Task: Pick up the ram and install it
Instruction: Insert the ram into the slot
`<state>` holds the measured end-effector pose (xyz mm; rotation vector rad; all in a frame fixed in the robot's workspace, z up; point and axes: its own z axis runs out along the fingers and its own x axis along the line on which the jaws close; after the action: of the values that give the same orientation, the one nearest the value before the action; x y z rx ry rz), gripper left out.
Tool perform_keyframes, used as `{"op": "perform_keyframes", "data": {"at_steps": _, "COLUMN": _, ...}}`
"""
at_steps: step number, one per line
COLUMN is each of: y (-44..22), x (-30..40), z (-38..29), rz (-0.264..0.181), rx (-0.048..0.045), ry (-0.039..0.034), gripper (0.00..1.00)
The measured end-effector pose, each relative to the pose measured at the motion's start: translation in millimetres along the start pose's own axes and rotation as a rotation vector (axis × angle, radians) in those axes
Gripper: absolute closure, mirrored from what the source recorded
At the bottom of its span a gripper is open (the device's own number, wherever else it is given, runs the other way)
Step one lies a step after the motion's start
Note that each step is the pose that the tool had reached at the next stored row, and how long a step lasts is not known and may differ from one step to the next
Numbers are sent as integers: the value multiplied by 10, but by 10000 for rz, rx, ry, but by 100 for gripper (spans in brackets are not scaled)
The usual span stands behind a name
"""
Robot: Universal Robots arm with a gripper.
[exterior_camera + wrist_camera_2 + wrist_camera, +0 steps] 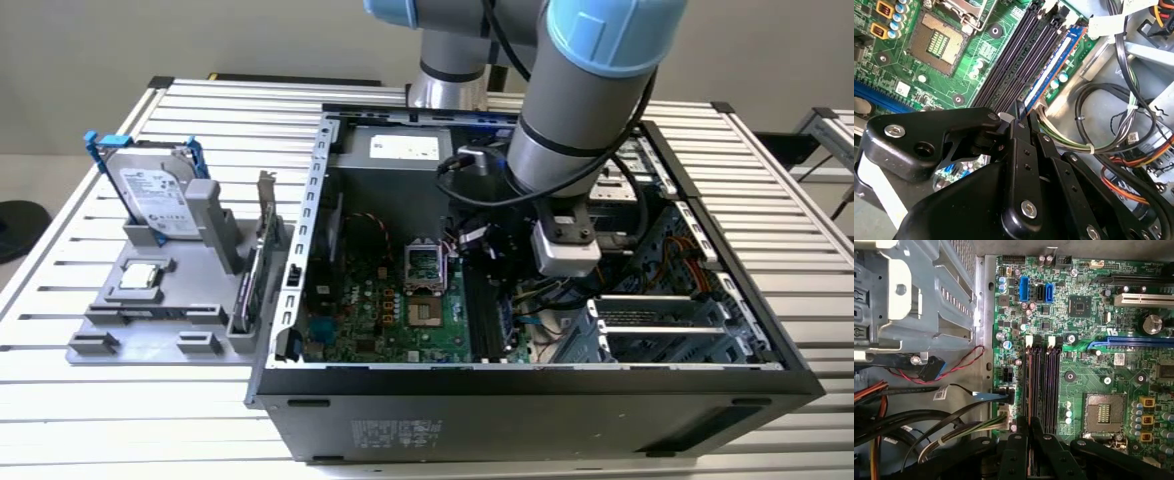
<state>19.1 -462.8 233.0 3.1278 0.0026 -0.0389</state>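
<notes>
The ram (1054, 67) is a long narrow stick with a blue edge and a white label. It is held edge-on just above the outermost of the black memory slots (1046, 385) on the green motherboard (1094, 370), beside the board's edge. In the first wrist view the ram (1027, 385) shows as a thin line. My gripper (1023, 112) reaches down into the open computer case (314, 260), its black fingers pinched together around the middle of the stick. The first wrist view shows the gripper (1030, 424) straddling that same part. In the exterior view the gripper (534, 290) hangs low over the slots.
Bundled cables (1114, 125) lie close beside the ram's slot. A metal drive cage (914, 300) stands past them. The CPU socket (1106, 412) sits on the slots' other side. Outside the case, a grey fixture (147, 320) holds a hard drive (154, 185) and an upright card (260, 260).
</notes>
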Motion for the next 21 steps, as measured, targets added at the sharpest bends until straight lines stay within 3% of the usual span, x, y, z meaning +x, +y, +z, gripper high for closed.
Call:
{"op": "perform_keyframes", "data": {"at_steps": 8, "y": 0, "x": 6, "z": 101, "rz": -1, "rx": 1, "ry": 0, "gripper": 100}}
{"op": "perform_keyframes", "data": {"at_steps": 21, "y": 29, "x": 25, "z": 129, "rz": -1, "rx": 2, "ry": -2, "gripper": 100}}
